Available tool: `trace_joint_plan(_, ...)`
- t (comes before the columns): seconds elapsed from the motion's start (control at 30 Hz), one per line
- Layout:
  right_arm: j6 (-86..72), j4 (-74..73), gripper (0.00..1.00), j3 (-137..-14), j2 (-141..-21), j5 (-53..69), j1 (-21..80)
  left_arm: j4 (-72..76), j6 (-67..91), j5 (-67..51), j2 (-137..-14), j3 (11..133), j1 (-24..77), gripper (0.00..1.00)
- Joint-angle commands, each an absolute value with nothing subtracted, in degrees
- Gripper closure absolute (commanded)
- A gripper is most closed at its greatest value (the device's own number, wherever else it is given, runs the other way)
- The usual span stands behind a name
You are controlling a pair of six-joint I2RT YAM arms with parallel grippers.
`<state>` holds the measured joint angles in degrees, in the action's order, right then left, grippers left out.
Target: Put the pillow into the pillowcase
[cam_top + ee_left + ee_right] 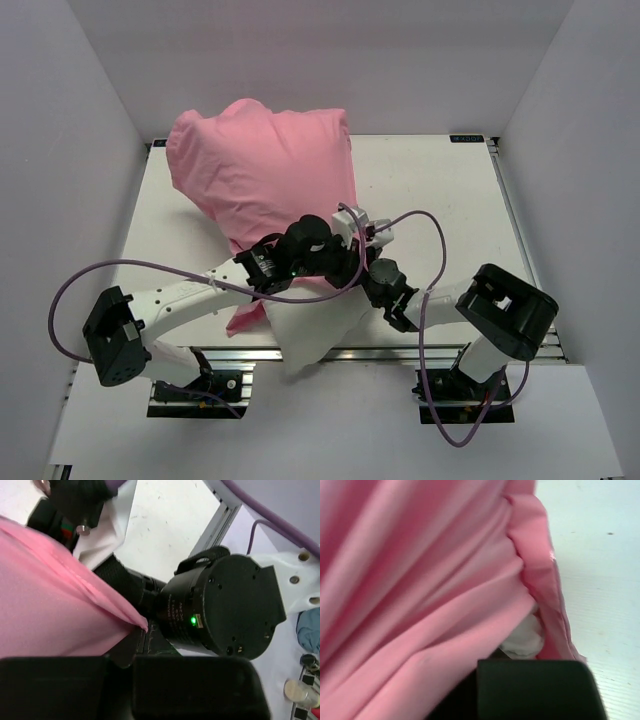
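Note:
The pink pillowcase [265, 170] bulges over most of the pillow, from the back left corner toward the table's middle. The pillow's white end [315, 335] sticks out of the sack at the front edge. Both grippers meet at the sack's mouth. My left gripper [322, 262] [140, 635] is shut on a pinched fold of the pillowcase [50, 590] hem. My right gripper [362, 262] [492, 662] is shut with gathered pillowcase [420, 580] fabric running into it, its fingertips hidden. A bit of white pillow [522, 641] peeks out beside it.
The right arm's black wrist motor [220, 605] sits right in front of my left gripper. The white table [430, 190] is bare on its right half. White walls enclose three sides, and a metal rail [400, 353] runs along the front edge.

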<state>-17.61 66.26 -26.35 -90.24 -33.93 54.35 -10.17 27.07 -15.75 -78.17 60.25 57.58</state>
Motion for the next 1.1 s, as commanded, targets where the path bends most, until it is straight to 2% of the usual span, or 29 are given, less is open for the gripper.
trace_joint_plan(0.0, -18.19, 108.19, 1.0, -31.55, -87.72, -44.37, 53.09, -19.06, 29.0, -37.63, -80.33, 60.2, 68.81, 1.0)
trace_joint_plan(0.2, -16.97, 108.19, 1.0, -30.94, -85.96, -47.81, 51.24, -17.75, 33.3, -34.56, -73.14, 54.41, 68.91, 1.0)
trace_joint_plan(0.23, -16.01, 108.28, 1.0, -30.68, -84.48, -47.73, 51.33, -20.54, 33.83, -32.1, -72.52, 54.58, 68.82, 1.0)
trace_joint_plan(0.33, -13.18, 108.28, 1.0, -27.35, -80.44, -44.65, 51.33, -31.49, 37.52, -14.11, -71.89, 58.08, 68.64, 1.0)
trace_joint_plan(0.37, -13.18, 108.02, 1.0, -24.55, -79.38, -44.56, 51.33, -34.08, 39.7, -5.97, -72.16, 59.23, 68.12, 0.89)
trace_joint_plan(0.4, -13.71, 107.23, 0.97, -23.13, -78.23, -44.91, 51.33, -35.84, 40.16, -3.45, -72.51, 61.5, 67.85, 0.46)
trace_joint_plan(0.43, -14.49, 105.66, 0.9, -21.81, -75.87, -45.17, 51.24, -38.12, 40.25, -1.51, -72.51, 62.48, 67.68, 0.1)
trace_joint_plan(0.47, -15.02, 99.99, 0.81, -20.67, -74.81, -45.09, 51.33, -38.58, 40.34, 2.25, -72.25, 63.36, 67.5, 0.02)
trace_joint_plan(0.57, -18.88, 84.0, 0.64, -22.31, -70.15, -44.56, 51.33, -41.38, 39.99, 7.35, -70.67, 67.66, 67.41, 0.02)
trace_joint_plan(0.6, -21.16, 71.75, 0.6, -24.85, -68.66, -44.65, 51.33, -44.09, 40.16, 9.12, -70.32, 69.68, 67.41, 0.02)
trace_joint_plan(0.7, -23.03, 52.64, 0.49, -30.21, -67.85, -45.09, 51.07, -50.24, 42.35, 15.98, -68.38, 71.36, 67.41, 0.02)
trace_joint_plan(0.73, -22.59, 48.56, 0.39, -31.71, -67.76, -44.65, 51.06, -51.58, 43.49, 17.56, -67.42, 71.72, 67.33, 0.02)
trace_joint_plan(0.8, -21.19, 35.86, 0.27, -35.23, -67.94, -42.99, 50.71, -55.08, 47.01, 21.07, -66.19, 71.72, 67.24, 0.02)
trace_joint_plan(0.83, -19.09, 31.6, 0.12, -39.25, -68.11, -40.37, 50.54, -55.89, 47.98, 21.88, -65.49, 71.2, 67.24, 0.02)
trace_joint_plan(0.93, -13.66, 15.2, 0.11, -48.21, -69.69, -31.86, 50.19, -60.81, 57.26, 26.44, -60.75, 68.48, 66.97, 0.02)
trace_joint_plan(1.07, -3.64, 2.48, 0.11, -53.77, -70.23, -20.67, 50.19, -71.96, 72.89, 32.51, -53.04, 61.47, 66.71, 0.02)
